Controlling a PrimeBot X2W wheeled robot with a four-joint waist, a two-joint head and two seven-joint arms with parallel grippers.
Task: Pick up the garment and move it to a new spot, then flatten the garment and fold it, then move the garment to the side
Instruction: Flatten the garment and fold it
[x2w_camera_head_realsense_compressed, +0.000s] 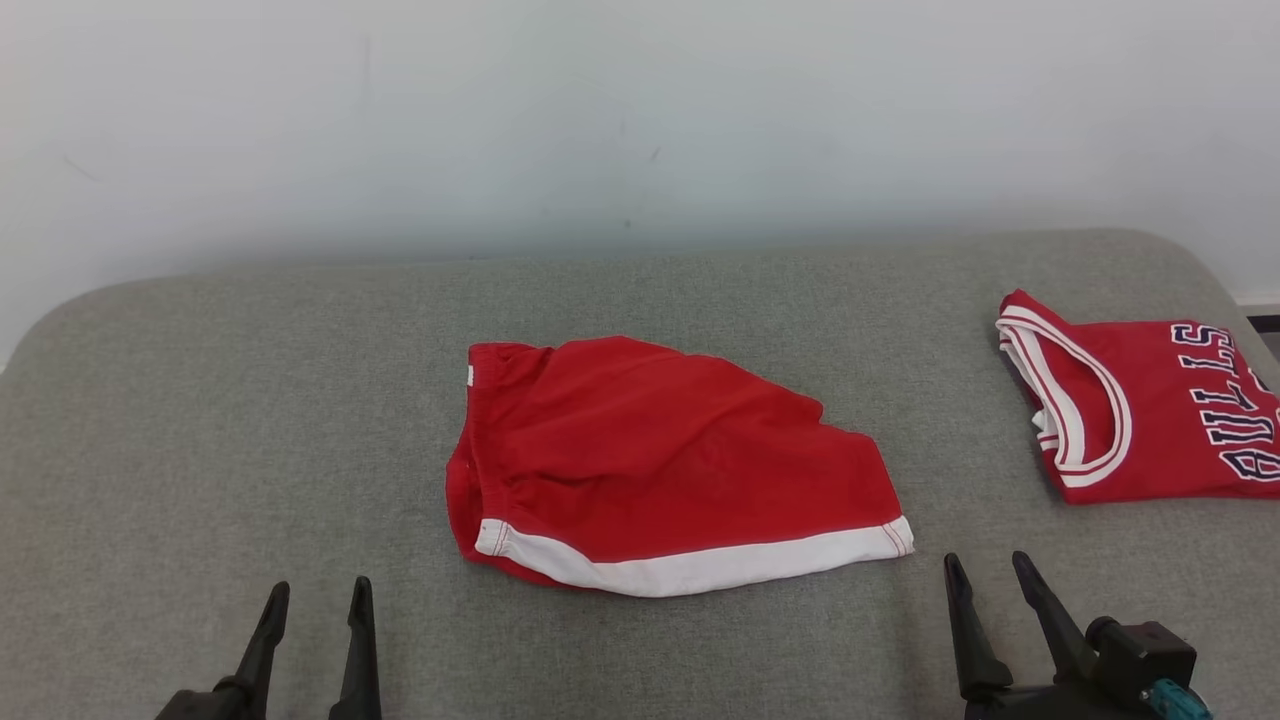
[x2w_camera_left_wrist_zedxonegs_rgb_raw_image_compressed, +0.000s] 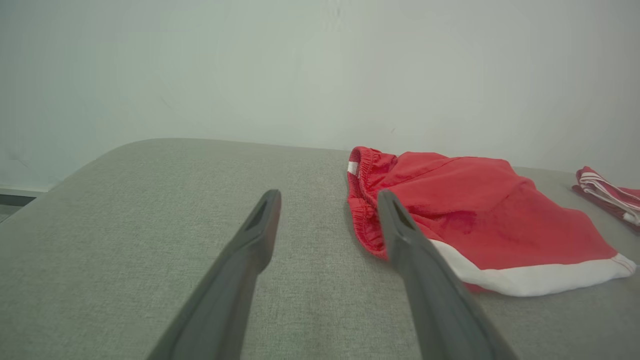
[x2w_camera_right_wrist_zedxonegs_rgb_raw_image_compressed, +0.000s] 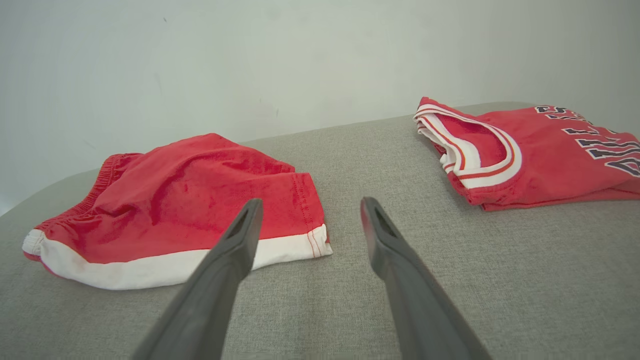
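Waistband (x2w_camera_left_wrist_zedxonegs_rgb_raw_image_compressed: 361, 215) of shorts (x2w_camera_left_wrist_zedxonegs_rgb_raw_image_compressed: 490, 210), gathered; left wrist view

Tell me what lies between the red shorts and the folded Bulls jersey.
Nothing: only bare grey upholstery separates the red shorts from the folded jersey. The head view and the right wrist view both show that gap.

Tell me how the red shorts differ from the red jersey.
The shorts are plain with a white hem band; the jersey carries dark lettering and striped trim. The shorts lie centred and rumpled; the jersey sits folded at the right edge. Both are red.
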